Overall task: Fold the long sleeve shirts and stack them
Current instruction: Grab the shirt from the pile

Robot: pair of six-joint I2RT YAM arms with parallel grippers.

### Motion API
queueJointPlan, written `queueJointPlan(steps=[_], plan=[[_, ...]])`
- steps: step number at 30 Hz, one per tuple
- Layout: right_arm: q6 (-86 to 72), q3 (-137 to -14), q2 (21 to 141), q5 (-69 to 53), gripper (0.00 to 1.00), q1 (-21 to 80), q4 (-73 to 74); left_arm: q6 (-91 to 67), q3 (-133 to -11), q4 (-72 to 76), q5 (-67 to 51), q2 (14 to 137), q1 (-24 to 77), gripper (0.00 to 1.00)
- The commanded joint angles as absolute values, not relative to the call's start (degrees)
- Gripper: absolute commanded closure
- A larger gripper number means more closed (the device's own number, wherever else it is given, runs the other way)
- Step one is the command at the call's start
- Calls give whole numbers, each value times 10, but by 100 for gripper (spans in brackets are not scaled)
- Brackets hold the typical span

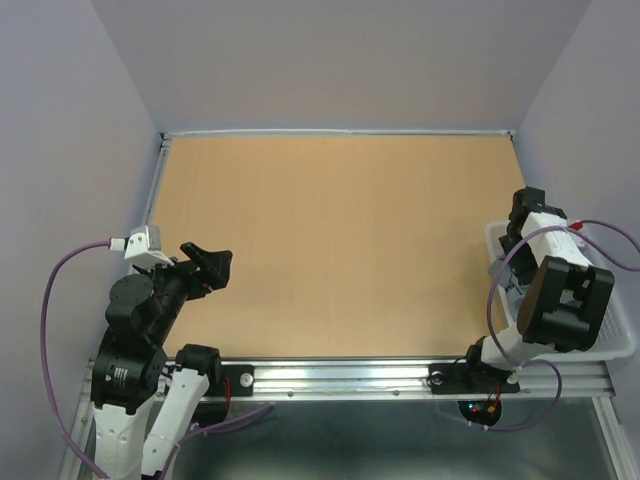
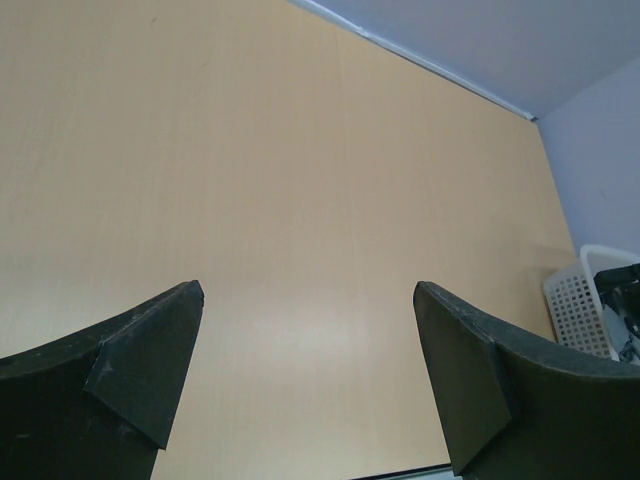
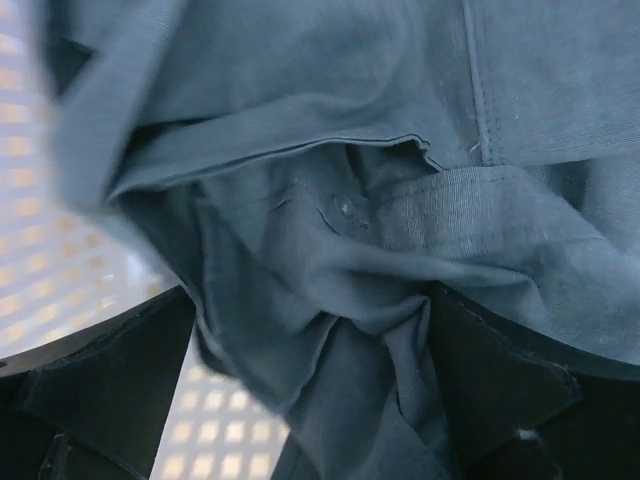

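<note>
Shirt location: the crumpled medium-grey cloth button-up shirt (image 3: 330, 120) lies inside the white mesh plastic basket (image 1: 622, 345) at the right edge of the pale wooden table (image 1: 340, 250). The right wrist view shows the cloth closest: bunched folds, a seam edge and one small pale button (image 3: 346, 208), with basket mesh lit up at lower left. Overhead view shows only patches of the cloth; the right arm (image 1: 560, 295) bends over the basket and covers part of its inside

Right gripper (image 3: 310, 310): jaws spread wide, dark fingers (image 3: 110, 390) at either side of the frame. Shirt folds lie between them, not pinched

Left gripper (image 1: 212, 265): near the table's left edge, over bare wood, well apart from the basket. Jaws apart, holding nothing. Left wrist view looks across the table surface to its far edge and catches a corner of the basket at the right. Overhead view alone gives this arm's folded pose beside its base
</note>
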State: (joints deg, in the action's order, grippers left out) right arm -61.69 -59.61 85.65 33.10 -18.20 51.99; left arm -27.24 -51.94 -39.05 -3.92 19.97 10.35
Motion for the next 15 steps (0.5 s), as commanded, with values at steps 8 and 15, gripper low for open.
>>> queueJointPlan(steps=[8, 15], plan=[[-658, -533, 905, 335, 64, -194, 472, -261, -541, -375, -42, 217, 114, 1], [-571, -624, 763, 394, 99, -193, 494, -266, -534, -367, -39, 220, 133, 1]])
